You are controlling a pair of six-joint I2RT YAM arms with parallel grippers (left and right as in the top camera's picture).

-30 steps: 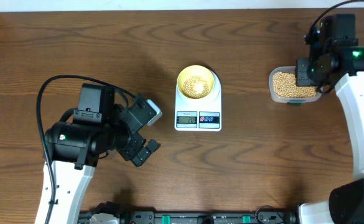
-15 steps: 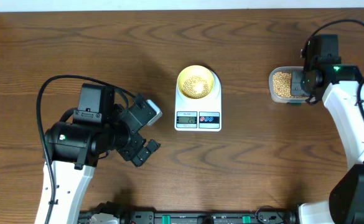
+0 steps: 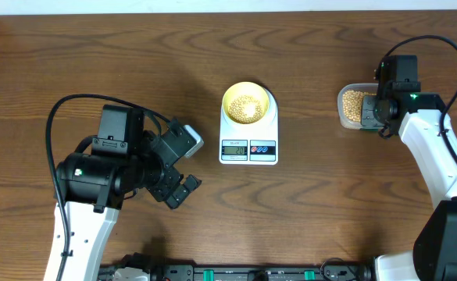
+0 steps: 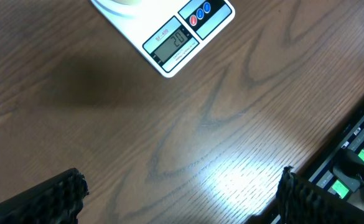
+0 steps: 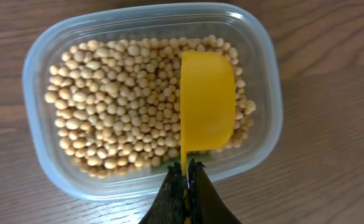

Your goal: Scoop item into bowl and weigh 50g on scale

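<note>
The pale yellow bowl [image 3: 248, 103] stands on the white scale [image 3: 248, 147] at mid-table, with a small heap of beige beans [image 3: 248, 107] in it. The scale's display [image 4: 171, 44] reads 20. At the right, a clear container [image 5: 40, 68] holds many more beans [image 5: 116, 106]. My right gripper [image 5: 185, 169] is shut on the thin handle of a yellow scoop [image 5: 207, 102], which is turned on its side over the beans at the container's right part. From overhead the right gripper [image 3: 374, 110] covers the container's right end. My left gripper [image 3: 187, 162] hangs open over bare wood left of the scale.
The clear container [image 3: 353, 107] sits near the right arm, well apart from the scale. Dark equipment and cables [image 4: 356, 155] run along the table's front edge. Brown wood table [image 3: 306, 211] lies between the arms.
The right arm has come down, and the gripper with the scoop now sits lower over the container's right end. The left arm, scale and bowl have not moved.
</note>
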